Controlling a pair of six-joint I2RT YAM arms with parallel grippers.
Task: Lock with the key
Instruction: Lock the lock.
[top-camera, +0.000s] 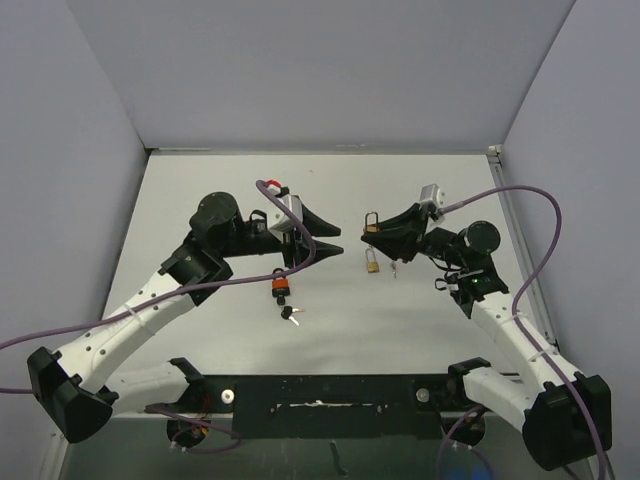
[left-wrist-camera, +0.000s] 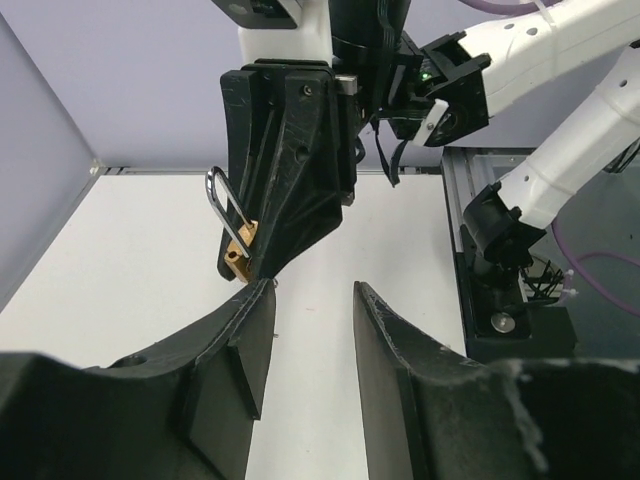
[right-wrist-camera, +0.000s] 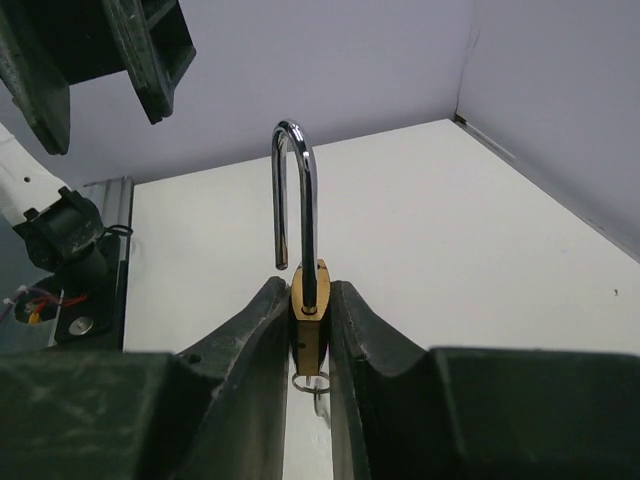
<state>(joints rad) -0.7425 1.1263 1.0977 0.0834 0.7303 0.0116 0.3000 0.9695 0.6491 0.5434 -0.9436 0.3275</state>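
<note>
A brass padlock with its steel shackle swung open stands upright between the fingers of my right gripper, which is shut on its body. A key ring hangs under the lock; the key itself is mostly hidden. In the top view the right gripper holds the lock at mid-table. My left gripper is open and empty, facing it from the left a short gap away. From the left wrist, the lock shows just beyond my open left gripper.
An orange padlock with keys lies under the left arm. A second small brass padlock lies on the table below the right gripper. Grey walls close three sides. A black rail runs along the near edge.
</note>
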